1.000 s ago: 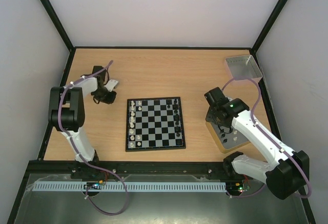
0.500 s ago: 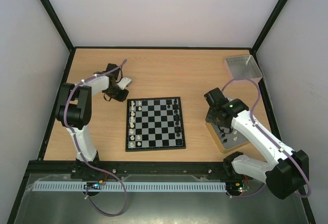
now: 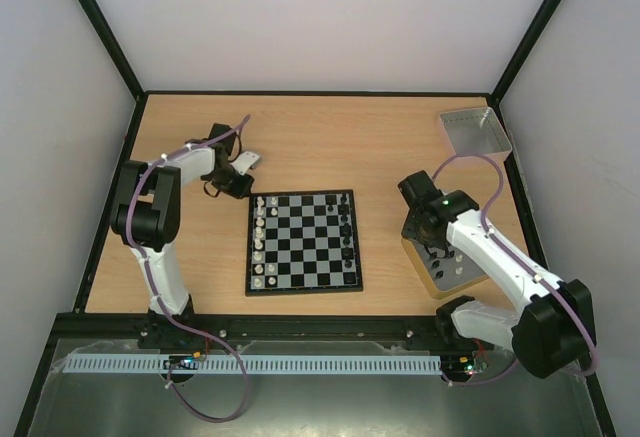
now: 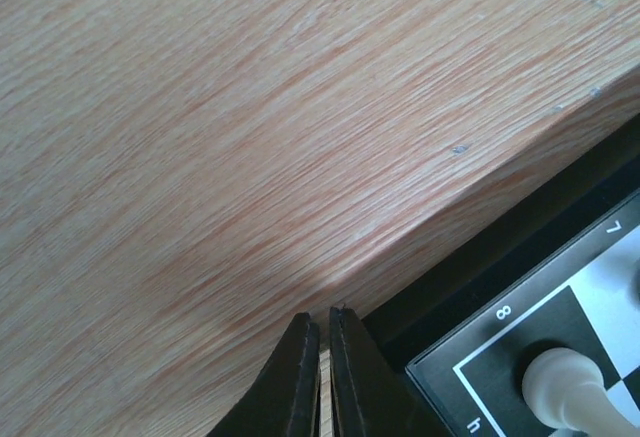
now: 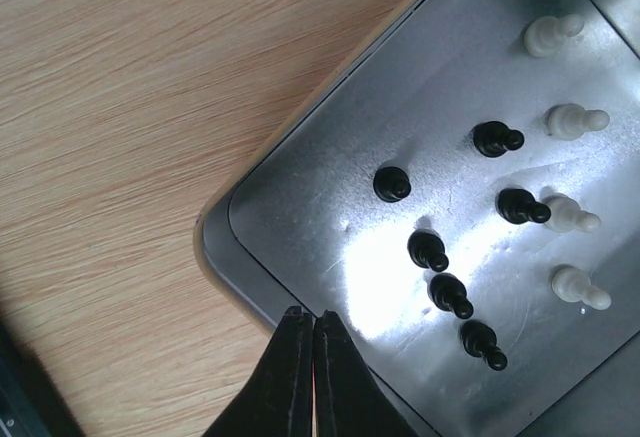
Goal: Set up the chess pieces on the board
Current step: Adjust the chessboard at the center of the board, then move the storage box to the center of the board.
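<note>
Your right gripper [image 5: 307, 314] hangs wrist-down, jaws pressed together on nothing, tips over the near rim of the tin [image 5: 215, 247]. Spread them before you drop, then straddle the closest black pawn [image 5: 428, 250] just beyond the tips. Its neighbour crowds it, so I'd come straight down. White pawns [image 5: 567, 217] lie farther off. Your left gripper [image 4: 322, 315], likewise closed and empty, points down just outside the board [image 4: 500, 247] corner, with a white piece [image 4: 560, 389] beyond.

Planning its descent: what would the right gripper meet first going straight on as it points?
The right gripper would likely meet the tin near its corner, short of the nearest black piece; depth unclear.
</note>
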Controlling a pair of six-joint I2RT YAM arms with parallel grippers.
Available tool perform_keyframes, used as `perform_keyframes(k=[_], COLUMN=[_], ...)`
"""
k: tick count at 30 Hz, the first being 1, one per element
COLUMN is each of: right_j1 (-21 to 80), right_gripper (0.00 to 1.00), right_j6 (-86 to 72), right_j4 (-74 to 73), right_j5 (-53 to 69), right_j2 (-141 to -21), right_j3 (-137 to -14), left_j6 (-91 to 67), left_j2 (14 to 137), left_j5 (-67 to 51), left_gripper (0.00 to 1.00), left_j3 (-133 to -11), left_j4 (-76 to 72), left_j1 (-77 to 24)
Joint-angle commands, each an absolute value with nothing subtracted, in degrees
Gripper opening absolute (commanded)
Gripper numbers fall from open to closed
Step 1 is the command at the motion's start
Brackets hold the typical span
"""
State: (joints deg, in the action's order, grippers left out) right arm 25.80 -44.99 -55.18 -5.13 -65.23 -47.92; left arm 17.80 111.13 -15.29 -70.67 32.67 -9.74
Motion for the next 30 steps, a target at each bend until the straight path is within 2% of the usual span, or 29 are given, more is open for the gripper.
perform_keyframes(k=[1,4,6,10,16,19,30], right_j1=[24.7,24.1,23.7,21.9,21.0,20.9,20.9], right_gripper=[0.02,0.02,0.02,0.02,0.02,0.02,0.02], right_j6=[-44.3,-44.8,-44.8,-43.7,-42.2,-41.4,-38.4], right_j4=[-53.7,-52.6,-51.9,-50.7,-47.3,-44.6,-39.7], right_j5=[-6.2,-6.2,-6.5,-6.8,-3.6,-2.3,-0.2], right_j2=[-67.5,-68.6,-69.5,-71.6,-74.8,-76.3,-89.3], right_j3=[-46.9,-46.7,-46.7,-46.0,-45.3,-45.4,-53.6], left_j6=[18.9,17.7,16.9,16.6,17.7,18.4,23.6], left_j2=[114.7,114.7,114.3,112.7,109.3,107.7,97.2], left_j5=[-18.6,-16.5,-13.8,-12.6,-10.6,-10.7,-12.7], left_gripper=[0.07,0.15,0.32,0.53,0.71,0.74,0.74], left_j3=[-68.0,-67.8,-67.0,-66.1,-64.6,-64.2,-61.5], left_j4=[38.9,37.7,35.9,35.2,34.4,34.9,40.4], left_j1=[-10.9,-10.8,-10.2,-6.9,-0.9,2.7,13.0])
